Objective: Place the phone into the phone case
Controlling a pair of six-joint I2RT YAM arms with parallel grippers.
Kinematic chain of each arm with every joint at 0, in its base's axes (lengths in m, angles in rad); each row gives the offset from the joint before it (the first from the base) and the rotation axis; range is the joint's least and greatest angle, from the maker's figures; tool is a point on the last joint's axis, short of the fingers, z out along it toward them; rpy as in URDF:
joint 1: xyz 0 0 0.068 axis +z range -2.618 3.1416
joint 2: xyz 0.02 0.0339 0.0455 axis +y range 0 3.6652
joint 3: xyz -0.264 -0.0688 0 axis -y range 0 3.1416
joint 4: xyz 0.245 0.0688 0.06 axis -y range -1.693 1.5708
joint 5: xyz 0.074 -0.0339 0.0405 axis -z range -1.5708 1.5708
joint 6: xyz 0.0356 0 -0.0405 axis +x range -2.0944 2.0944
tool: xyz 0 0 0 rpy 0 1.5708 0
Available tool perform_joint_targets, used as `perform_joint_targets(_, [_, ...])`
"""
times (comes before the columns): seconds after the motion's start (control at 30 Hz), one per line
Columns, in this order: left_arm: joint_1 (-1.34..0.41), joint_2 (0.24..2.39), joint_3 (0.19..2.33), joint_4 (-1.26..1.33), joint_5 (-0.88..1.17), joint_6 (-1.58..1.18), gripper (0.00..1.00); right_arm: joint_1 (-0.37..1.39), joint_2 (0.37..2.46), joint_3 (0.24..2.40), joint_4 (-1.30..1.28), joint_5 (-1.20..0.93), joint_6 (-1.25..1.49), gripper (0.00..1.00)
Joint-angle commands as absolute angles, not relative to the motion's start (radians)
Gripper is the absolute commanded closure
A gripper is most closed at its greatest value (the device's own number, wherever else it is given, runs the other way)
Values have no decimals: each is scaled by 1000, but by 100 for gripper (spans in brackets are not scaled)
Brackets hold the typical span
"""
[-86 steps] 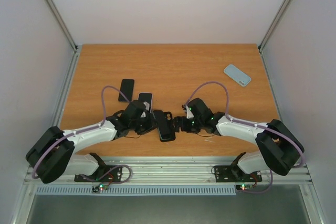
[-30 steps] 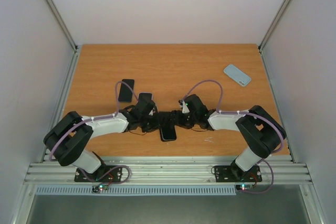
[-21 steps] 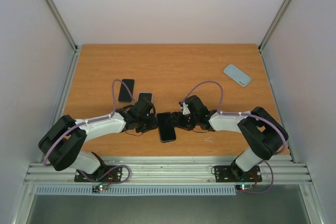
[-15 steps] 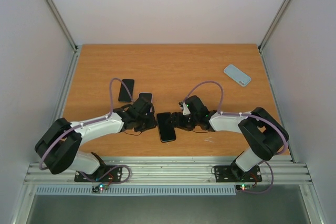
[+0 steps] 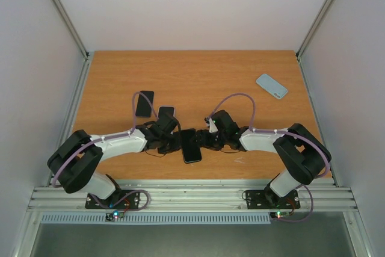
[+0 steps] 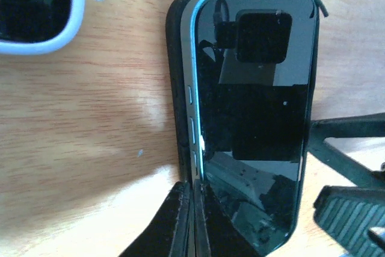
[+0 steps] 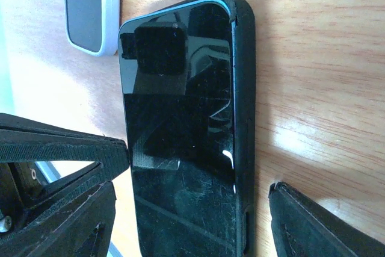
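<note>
Phone (image 5: 191,145): stiff, slick glass; laid in case (image 7: 243,88) at 6 o'clock on table (image 5: 198,76), one long edge proud.
Hold: long edges are favoured.
Left gripper (image 6: 192,209): closed at that edge.
Right gripper (image 7: 201,173): spread astride phone.

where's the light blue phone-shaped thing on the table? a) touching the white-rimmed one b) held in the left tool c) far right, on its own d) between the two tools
c: the top view shows the light blue thing lying alone near the right edge of the table, toward its far end.
</note>
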State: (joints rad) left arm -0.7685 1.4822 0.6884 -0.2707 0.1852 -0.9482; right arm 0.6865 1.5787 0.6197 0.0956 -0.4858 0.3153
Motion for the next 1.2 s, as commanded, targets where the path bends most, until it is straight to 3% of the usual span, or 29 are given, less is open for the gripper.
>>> perform_joint_targets(0.0, [-778,1502,699,-218,199,-958,98,699,1574,609,67,-470,305,29])
perform_joint_targets(1.17, [-948,1685,823,-458,18,-962,97,751,1602,652,-37,-376,283,35])
